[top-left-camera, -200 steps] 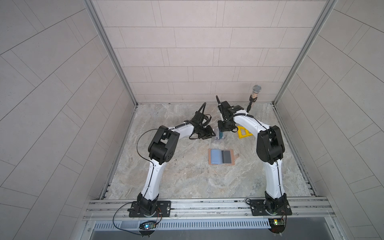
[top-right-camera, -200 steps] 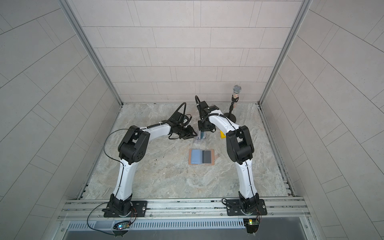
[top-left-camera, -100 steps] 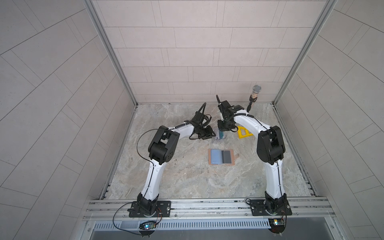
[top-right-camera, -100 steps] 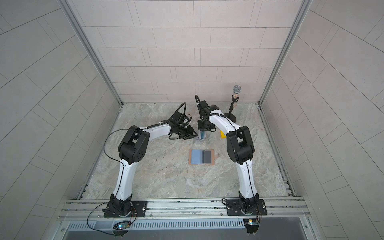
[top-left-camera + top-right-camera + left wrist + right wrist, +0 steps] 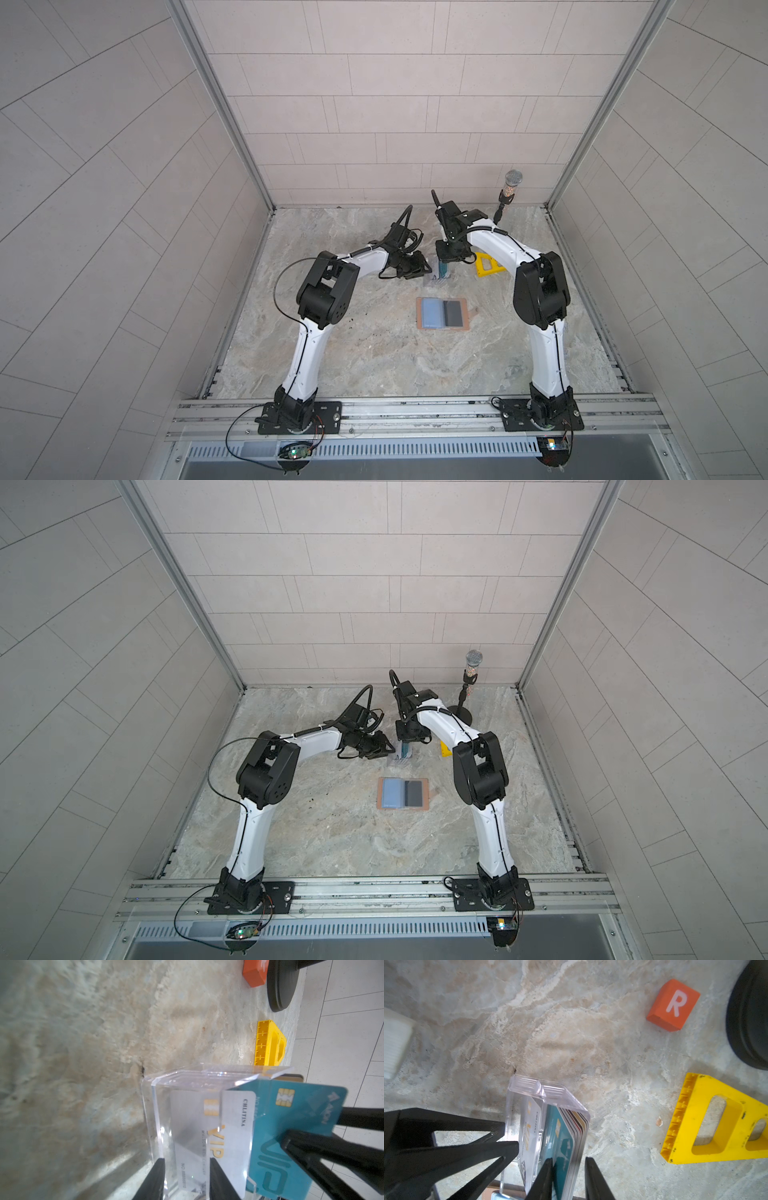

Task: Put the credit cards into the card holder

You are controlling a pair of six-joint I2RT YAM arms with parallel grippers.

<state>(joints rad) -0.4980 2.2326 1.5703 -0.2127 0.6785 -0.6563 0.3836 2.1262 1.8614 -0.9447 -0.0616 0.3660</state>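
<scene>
My left pincer [image 5: 186, 1167] is clamped, partway closed, on the front of the clear acrylic stand [image 5: 527, 1086], over the white card [image 5: 236, 1126] reading CHILITINA and VIP. Just past it my right pincer [image 5: 569, 1158] stands part open astride the teal card [image 5: 301, 1118], also VIP, and the other credit cards [image 5: 579, 1126], with a sliver of gap on one side. The card holder [image 5: 432, 313] lies open, nearer my bases than both pincers. Right of that pincer sits an orange block [image 5: 672, 1005] marked R.

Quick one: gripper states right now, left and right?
Left gripper: closed on the clear acrylic stand.
Right gripper: astride the teal card and the cards behind it; grip cannot be told.
</scene>
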